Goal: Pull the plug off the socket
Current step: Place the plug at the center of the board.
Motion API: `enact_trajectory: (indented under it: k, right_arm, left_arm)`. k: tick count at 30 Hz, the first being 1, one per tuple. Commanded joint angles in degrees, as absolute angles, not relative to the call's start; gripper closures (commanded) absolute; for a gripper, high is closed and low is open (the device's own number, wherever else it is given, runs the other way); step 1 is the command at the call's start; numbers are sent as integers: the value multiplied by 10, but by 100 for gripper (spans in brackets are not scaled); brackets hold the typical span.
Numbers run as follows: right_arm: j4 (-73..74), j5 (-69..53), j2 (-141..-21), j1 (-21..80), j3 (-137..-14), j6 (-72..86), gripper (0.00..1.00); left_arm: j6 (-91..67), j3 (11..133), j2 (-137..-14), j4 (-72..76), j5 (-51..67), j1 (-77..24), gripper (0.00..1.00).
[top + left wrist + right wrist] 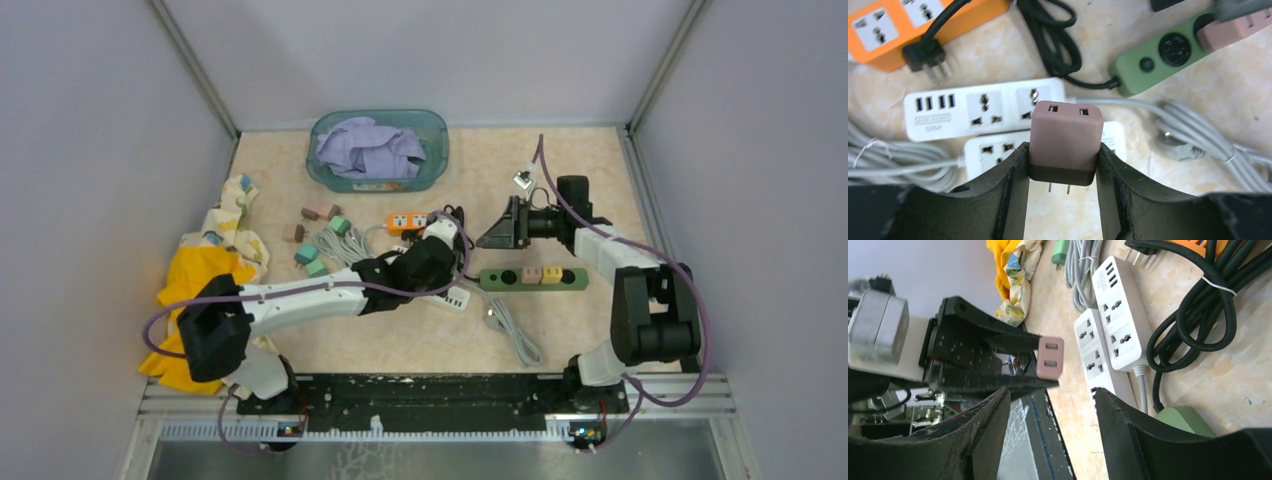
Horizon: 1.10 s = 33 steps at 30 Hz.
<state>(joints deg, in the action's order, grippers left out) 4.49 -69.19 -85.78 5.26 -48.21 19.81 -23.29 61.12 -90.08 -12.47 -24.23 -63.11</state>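
**Top external.** The left gripper is reached out to mid-table, over the white power strip. Its body hides the plug from this view. The right gripper hangs above the near end of the green power strip, well off the table. We read it as standing clear so the left arm has room.

**Left wrist.** The pink plug sits clamped between the two fingers, gripped on its flat sides. That hold suits a straight pull. Its two prongs show bare below the body and are in no socket, so we judge the pull done. We cannot tell which socket it left. Two white strips lie just beneath, and the orange power strip is off to the upper left.

**Right wrist.** The right jaws stand apart with nothing between them. Beyond them the left gripper holds the pink plug in the air, away from the strips.
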Motion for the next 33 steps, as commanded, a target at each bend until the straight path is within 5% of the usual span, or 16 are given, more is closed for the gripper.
enact_trajectory:
  k: [1, 11, 19, 33]
  right_arm:
    - [65, -708, -844, 56, -508, 162, 36]
    - [72, -702, -845, 56, -510, 153, 36]
    - [73, -702, -848, 56, -511, 151, 36]
    - [75, -705, -850, 55, -511, 147, 36]
  left_arm:
    - [-233, 527, -820, -47, -220, -599, 100]
    - [-323, 366, -681, -10, -75, -356, 100]
    - [-363, 349, -660, 16, 0, -178, 100]
    - [-479, 464, -762, -127, -127, -73, 93]
